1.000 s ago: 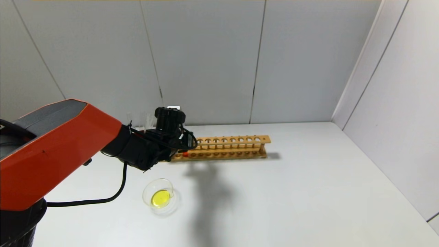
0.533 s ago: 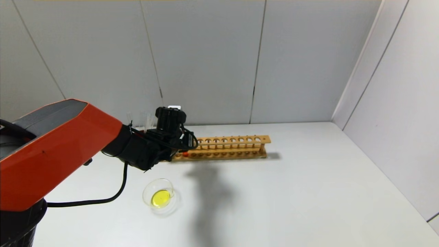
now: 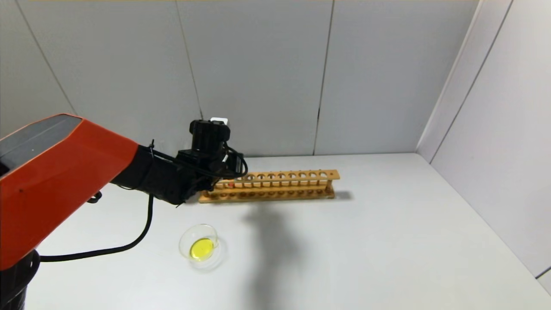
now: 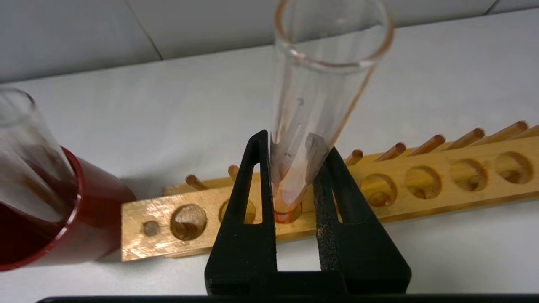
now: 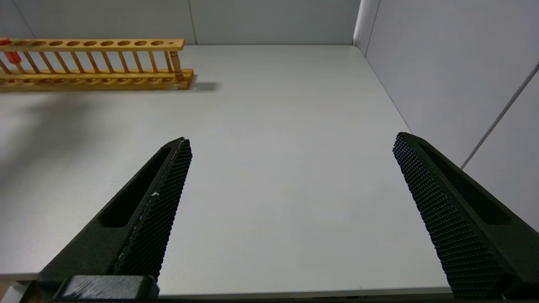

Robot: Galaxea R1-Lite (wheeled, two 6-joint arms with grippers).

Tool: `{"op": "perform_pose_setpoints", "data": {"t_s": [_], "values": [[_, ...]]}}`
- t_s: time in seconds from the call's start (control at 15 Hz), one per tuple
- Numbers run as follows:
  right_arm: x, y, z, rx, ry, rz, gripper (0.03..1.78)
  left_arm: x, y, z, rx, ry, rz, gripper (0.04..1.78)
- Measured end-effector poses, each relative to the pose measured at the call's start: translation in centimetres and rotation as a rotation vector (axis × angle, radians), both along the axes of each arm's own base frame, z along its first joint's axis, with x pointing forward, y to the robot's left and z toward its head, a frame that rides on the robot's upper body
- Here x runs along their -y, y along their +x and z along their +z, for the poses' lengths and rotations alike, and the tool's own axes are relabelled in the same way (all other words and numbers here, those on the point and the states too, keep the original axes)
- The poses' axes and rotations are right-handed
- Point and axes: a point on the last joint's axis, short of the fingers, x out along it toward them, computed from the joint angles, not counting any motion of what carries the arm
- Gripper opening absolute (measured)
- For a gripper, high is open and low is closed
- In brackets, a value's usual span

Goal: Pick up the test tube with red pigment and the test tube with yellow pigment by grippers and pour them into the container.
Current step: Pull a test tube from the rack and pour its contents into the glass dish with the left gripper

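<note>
My left gripper (image 4: 294,143) is shut on the test tube with red pigment (image 4: 320,84). The tube stands upright, with a little red-orange liquid at its tip just above a hole near the left end of the wooden rack (image 4: 421,198). In the head view the red tip (image 3: 231,185) shows between the rack's two boards. The container (image 3: 200,246), a clear glass dish holding yellow liquid, sits on the table in front of the left arm. The test tube with yellow pigment is not in view. My right gripper (image 5: 292,139) is open and empty over the table's front edge.
The rack (image 3: 275,185) lies along the back of the white table (image 3: 366,241). A dark red cup (image 4: 97,219) with a clear tube (image 4: 25,139) in it stands by the rack's left end. Grey walls close the back and right side.
My left arm has risen, lifting the red tube higher in the rack. The rack's left end now shows. The dish has not moved.
</note>
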Motion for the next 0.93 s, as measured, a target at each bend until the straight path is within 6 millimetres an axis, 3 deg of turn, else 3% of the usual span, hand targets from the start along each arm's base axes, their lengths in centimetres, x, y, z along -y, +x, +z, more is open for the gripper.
{"op": "perform_pose_setpoints", "data": {"t_s": [0.6,0.93], "values": [[0.0,0.0,0.0,0.000,0.000,0.000,1.75,-0.9,-1.9,6.9,0.162,-0.029,-0.006,0.31],[0.0,0.0,0.0,0.000,0.000,0.000,1.75,-2.7,-4.9,8.8,0.214,-0.013,0.020,0.31]]}}
